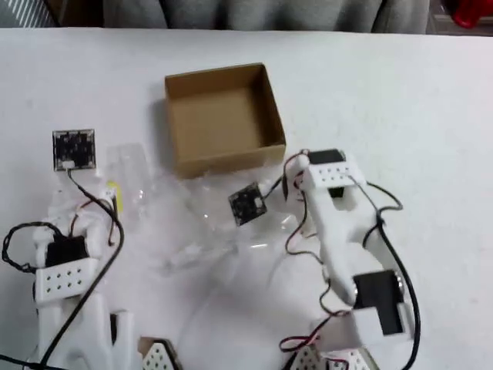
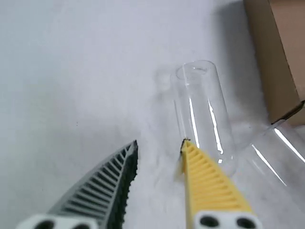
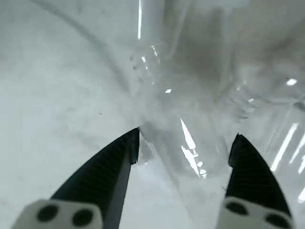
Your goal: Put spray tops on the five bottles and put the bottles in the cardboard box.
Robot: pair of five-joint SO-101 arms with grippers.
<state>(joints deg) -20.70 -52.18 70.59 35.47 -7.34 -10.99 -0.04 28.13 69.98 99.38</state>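
Since the bottles are clear and lie on their sides in a loose cluster [image 1: 202, 225] at the middle of the table [image 1: 400, 100], each arm hangs low over its own end of that cluster, probably to line up a grip. The left gripper [image 2: 160, 142] has its grey and yellow fingers spread apart and holds nothing; one clear bottle [image 2: 202, 114] lies just beside the yellow fingertip, its open mouth pointing away from the gripper, so a sideways shift looks needed before the jaws can take it. The right gripper [image 3: 187, 134] is also parted, and its two black fingers straddle another clear bottle [image 3: 190, 150] without clamping it. Whether any bottle carries a spray top is too blurred to tell. The cardboard box [image 1: 227, 158] stands open-topped at twelve o'clock from the cluster, between the arms' reaches, which suits either arm dropping bottles in; nothing lies inside it. The left arm rises from seven o'clock, the right from five. The table is plain white and matte. Beyond its far edge, at twelve o'clock, runs grey upholstery [image 1: 269, 11], with something red [image 1: 474, 11] at about two.
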